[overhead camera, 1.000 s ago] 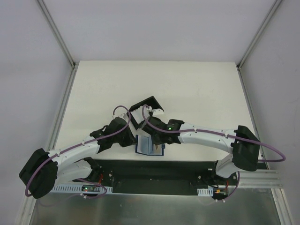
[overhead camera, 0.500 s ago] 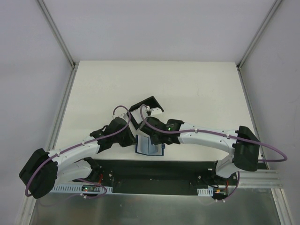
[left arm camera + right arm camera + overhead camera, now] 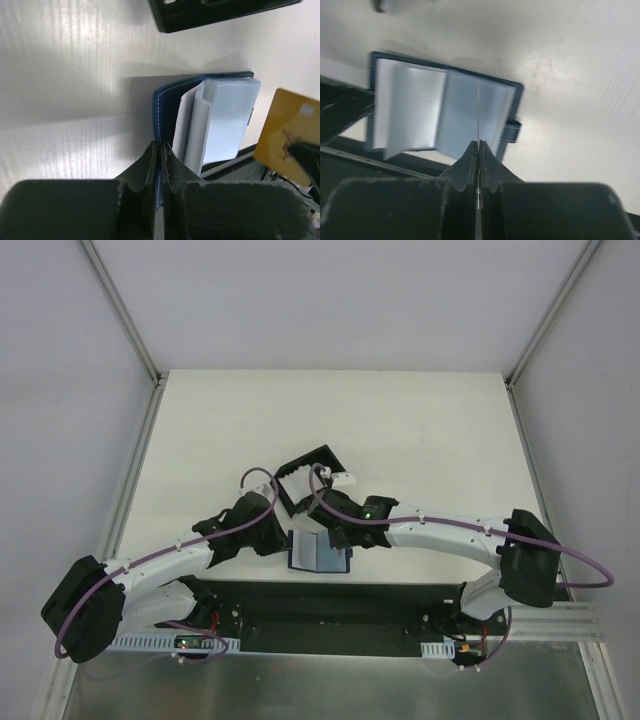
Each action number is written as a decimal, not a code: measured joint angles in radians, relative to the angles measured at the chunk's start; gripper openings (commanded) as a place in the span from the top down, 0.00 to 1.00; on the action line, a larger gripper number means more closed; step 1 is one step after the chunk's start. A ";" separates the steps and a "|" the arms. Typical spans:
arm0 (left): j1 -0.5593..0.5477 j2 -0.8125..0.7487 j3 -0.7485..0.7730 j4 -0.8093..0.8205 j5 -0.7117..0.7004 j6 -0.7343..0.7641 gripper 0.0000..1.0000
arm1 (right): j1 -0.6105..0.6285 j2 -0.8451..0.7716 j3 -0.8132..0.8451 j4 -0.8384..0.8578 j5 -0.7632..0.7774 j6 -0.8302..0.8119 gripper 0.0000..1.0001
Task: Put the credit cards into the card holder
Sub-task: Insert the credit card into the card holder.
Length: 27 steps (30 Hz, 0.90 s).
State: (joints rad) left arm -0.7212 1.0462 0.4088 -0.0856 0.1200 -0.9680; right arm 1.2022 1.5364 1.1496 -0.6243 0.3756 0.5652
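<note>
Insertion step: left gripper (image 3: 161,150) clamps the card holder (image 3: 220,120), right gripper (image 3: 478,148) the credit card (image 3: 286,131); you must next align card to slot

The counter (image 3: 420,430) is a plain off-white sheet with a faint ribbed grain, walled by pale panels at 9, 12 and 3 o'clock. Along its 6 o'clock edge runs a dark strip. Two things lie on it. The card holder (image 3: 318,553), navy outside and blue-grey inside, lies open towards 6 o'clock, just short of the dark strip, with its clear sleeves fanned upward and a small tab sticking out at one side. In the left wrist view one cover of the card holder (image 3: 162,107) stands up off the surface. The black open frame (image 3: 308,465) sits tilted near the middle, at 12 o'clock from the holder and apart from it.
</note>
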 measured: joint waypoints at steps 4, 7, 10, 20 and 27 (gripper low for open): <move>0.000 0.000 -0.024 -0.001 0.000 -0.018 1.00 | -0.047 -0.035 -0.121 0.032 -0.013 0.029 1.00; 0.000 0.000 -0.037 0.002 0.000 -0.032 1.00 | -0.052 -0.043 -0.153 0.038 -0.018 0.048 1.00; 0.000 0.001 -0.050 0.013 0.000 -0.045 1.00 | -0.051 -0.043 -0.159 0.062 -0.023 0.061 1.00; 0.000 0.019 -0.064 0.038 0.000 -0.066 1.00 | -0.050 -0.035 -0.169 0.111 -0.051 0.072 1.00; 0.000 0.037 -0.065 0.058 0.000 -0.068 1.00 | -0.018 -0.018 -0.120 0.101 -0.050 0.051 1.00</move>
State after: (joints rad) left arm -0.7212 1.0832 0.3439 -0.0273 0.1200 -1.0355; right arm 1.1839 1.5188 1.0294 -0.5232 0.3256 0.6163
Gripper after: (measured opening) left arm 0.008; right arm 0.008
